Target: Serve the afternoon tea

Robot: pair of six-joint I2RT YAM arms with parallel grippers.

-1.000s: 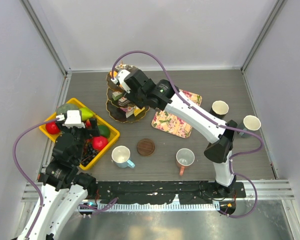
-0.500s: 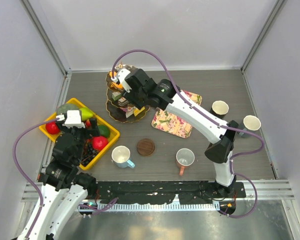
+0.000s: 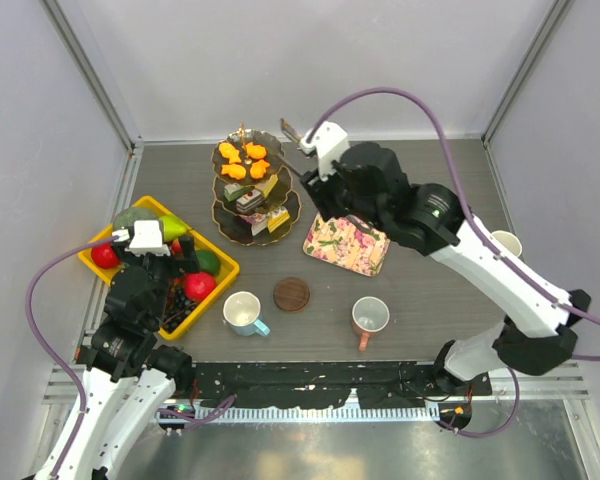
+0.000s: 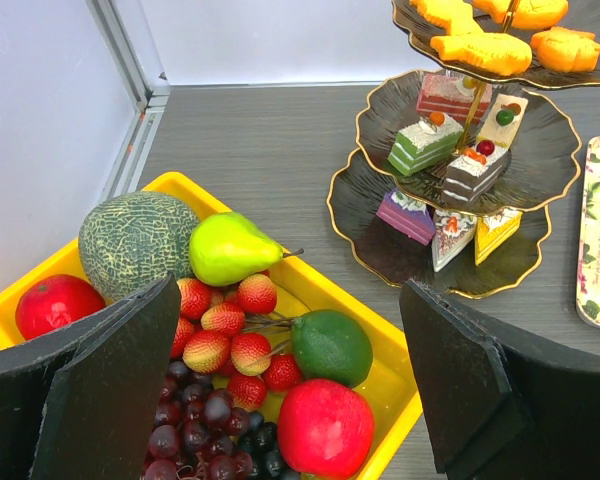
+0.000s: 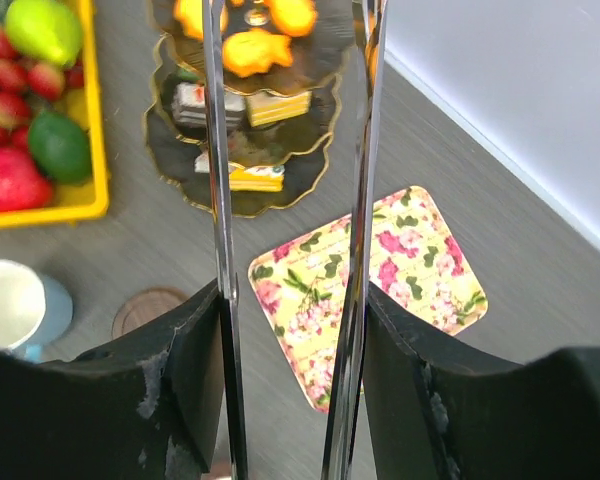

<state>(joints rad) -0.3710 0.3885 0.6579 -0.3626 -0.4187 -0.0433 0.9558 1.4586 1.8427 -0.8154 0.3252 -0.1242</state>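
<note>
Right tool beside the stand, tongs in grip.
My right tool clamps tongs, blades apart, just right of the stand on the table. Pastries sit on its top tier. My left tool gapes wide above the crate.

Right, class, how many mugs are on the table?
3. A white mug sits beside the yellow crate, a pinkish mug right of the round coaster, and a pale mug at the far right partly under the right arm, which may hide more.
</note>
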